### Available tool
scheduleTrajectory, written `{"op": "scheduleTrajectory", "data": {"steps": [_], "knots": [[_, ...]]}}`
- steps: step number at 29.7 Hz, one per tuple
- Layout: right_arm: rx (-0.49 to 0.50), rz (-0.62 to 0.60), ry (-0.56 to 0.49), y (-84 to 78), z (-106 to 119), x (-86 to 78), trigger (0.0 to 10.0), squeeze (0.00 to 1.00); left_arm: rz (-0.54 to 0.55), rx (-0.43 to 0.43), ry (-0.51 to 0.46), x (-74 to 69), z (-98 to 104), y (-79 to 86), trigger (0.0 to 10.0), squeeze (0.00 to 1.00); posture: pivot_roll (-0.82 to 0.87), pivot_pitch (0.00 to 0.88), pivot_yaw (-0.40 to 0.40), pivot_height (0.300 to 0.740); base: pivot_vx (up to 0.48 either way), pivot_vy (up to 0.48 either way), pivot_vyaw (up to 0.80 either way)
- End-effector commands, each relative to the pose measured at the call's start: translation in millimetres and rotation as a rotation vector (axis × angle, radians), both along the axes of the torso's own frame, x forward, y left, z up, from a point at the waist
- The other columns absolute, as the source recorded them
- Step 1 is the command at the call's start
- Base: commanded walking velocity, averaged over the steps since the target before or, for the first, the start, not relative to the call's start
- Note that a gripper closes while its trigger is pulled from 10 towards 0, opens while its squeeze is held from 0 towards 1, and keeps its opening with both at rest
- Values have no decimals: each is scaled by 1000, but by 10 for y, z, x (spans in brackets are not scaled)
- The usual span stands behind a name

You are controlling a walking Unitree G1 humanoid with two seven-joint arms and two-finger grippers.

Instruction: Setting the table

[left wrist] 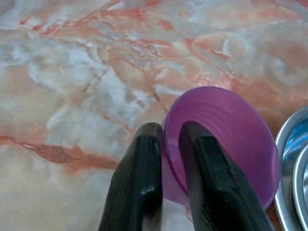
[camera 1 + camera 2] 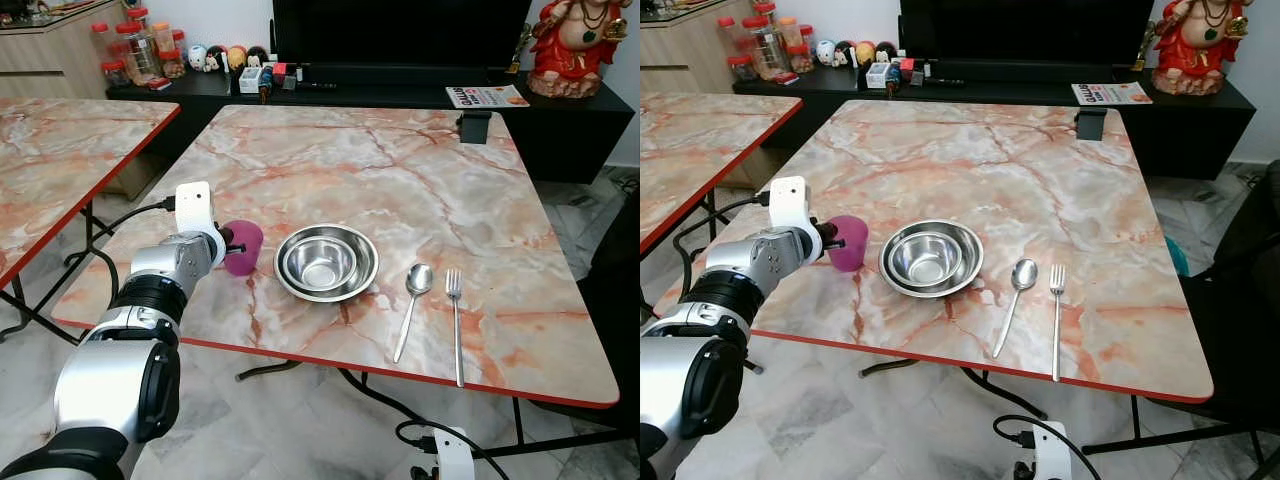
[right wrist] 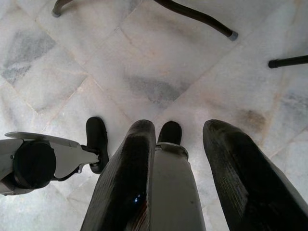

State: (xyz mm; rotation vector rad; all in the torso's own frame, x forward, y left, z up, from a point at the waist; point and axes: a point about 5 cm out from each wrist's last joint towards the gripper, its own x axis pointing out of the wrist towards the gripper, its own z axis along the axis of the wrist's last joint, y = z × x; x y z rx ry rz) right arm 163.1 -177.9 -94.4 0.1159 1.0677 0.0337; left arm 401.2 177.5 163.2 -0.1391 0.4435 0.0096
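A purple plastic cup [image 2: 244,247] is tilted on the marble table [image 2: 400,170], just left of two nested steel bowls [image 2: 326,262]. My left gripper [image 1: 171,137] is shut on the cup's rim [image 1: 169,144], one finger inside and one outside. Right of the bowls lie a spoon [image 2: 413,305] and a fork [image 2: 455,320], side by side near the front edge. My right gripper [image 3: 180,132] hangs open below the table, pointing at the tiled floor.
A second marble table [image 2: 60,160] stands to the left with a gap between. A black cabinet [image 2: 400,90] holds jars [image 2: 135,50], small toys and a red statue [image 2: 570,45]. Table legs and cables [image 2: 400,400] cross the floor.
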Motion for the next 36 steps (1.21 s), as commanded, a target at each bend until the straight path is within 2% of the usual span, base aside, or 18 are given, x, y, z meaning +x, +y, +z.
{"op": "scheduleTrajectory", "data": {"steps": [1,6,11,16,20,23,24,25,26,27,28,29,30,32,33,34,35,36], "knots": [[6,-13,-10,7,14,34,10000,0,2,1,-26,33,90,1,10000,0,-55,0,24,740,0,0,0],[5,-9,-10,7,15,37,10000,0,38,5,-88,61,230,87,10000,0,-53,0,23,740,0,0,0],[4,-7,-10,8,15,38,10000,0,42,10,-96,65,258,104,10000,0,-53,0,23,740,0,0,0],[5,-3,-10,14,16,42,10000,0,94,71,-228,52,565,320,10000,0,-44,0,15,740,0,0,0],[6,-5,-10,15,16,41,10000,0,145,74,-400,-10,820,439,10000,0,-46,0,15,740,0,0,0],[8,-9,-9,17,13,35,10000,0,248,156,-563,-172,1023,654,10000,0,-39,0,13,740,0,0,0],[8,-8,-8,16,12,31,10000,0,338,208,-616,-306,1075,833,10000,0,-32,0,10,740,0,0,0],[8,-5,-7,19,10,29,10000,0,437,289,-643,-458,1077,1045,10000,0,-24,0,10,740,0,0,0],[8,-5,-7,19,10,29,10000,0,437,289,-643,-458,1077,1045,10000,0,-24,0,10,740,0,0,0],[8,-4,-7,21,10,28,10000,0,478,334,-652,-529,1071,1139,10000,0,-23,0,10,740,0,0,0],[9,-3,-8,24,10,28,10000,0,580,417,-632,-698,1002,1370,10000,0,-20,0,8,740,0,0,0],[10,-4,-8,26,10,29,10000,0,649,447,-608,-810,935,1517,10000,0,-9,0,3,740,0,0,0],[10,-4,-8,26,10,29,10000,0,649,447,-608,-810,935,1517,10000,0,-9,0,3,740,0,0,0],[11,-3,-8,31,10,29,10000,0,781,588,-524,-1059,770,1837,10000,0,1,0,-3,740,0,0,0],[13,-3,-9,36,10,31,10000,0,896,703,-426,-1341,579,2144,10000,0,1,0,-3,740,0,0,0],[13,-3,-9,36,10,31,10000,0,896,703,-426,-1341,579,2144,10000,0,1,0,-3,740,0,0,0],[15,0,-8,42,9,30,10000,0,970,818,-296,-1607,370,2377,10000,0,17,0,-9,740,0,0,0],[15,3,-8,45,9,29,10000,0,985,882,-216,-1738,238,2471,10000,0,18,0,-9,740,0,0,0]]}}
